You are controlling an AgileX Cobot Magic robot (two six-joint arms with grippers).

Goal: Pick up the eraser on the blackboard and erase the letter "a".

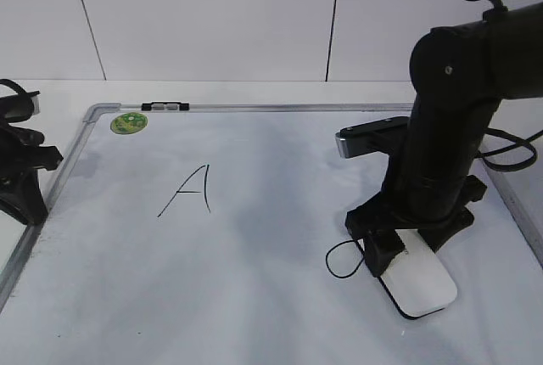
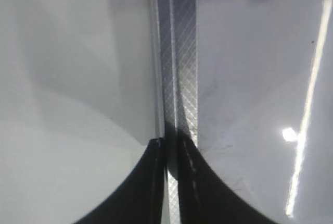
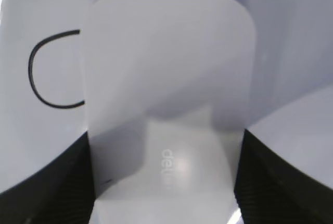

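The white eraser (image 1: 420,284) lies flat on the blackboard (image 1: 254,297) at the front right. It fills the right wrist view (image 3: 166,78), grey marking up. My right gripper (image 1: 405,244) comes down from above, and its black fingers (image 3: 166,182) press both long sides of the eraser. The letter "a" (image 1: 342,259) is a thin black loop just left of the eraser; the eraser covers its right part (image 3: 52,70). My left gripper (image 1: 30,204) is shut and empty over the board's left frame (image 2: 179,52), its tips (image 2: 171,146) nearly together.
An angular capital "A" (image 1: 191,188) is drawn left of centre. A round green sticker (image 1: 129,122) and a small clip (image 1: 165,106) sit at the board's far left corner. The silver frame runs close to the right arm's base.
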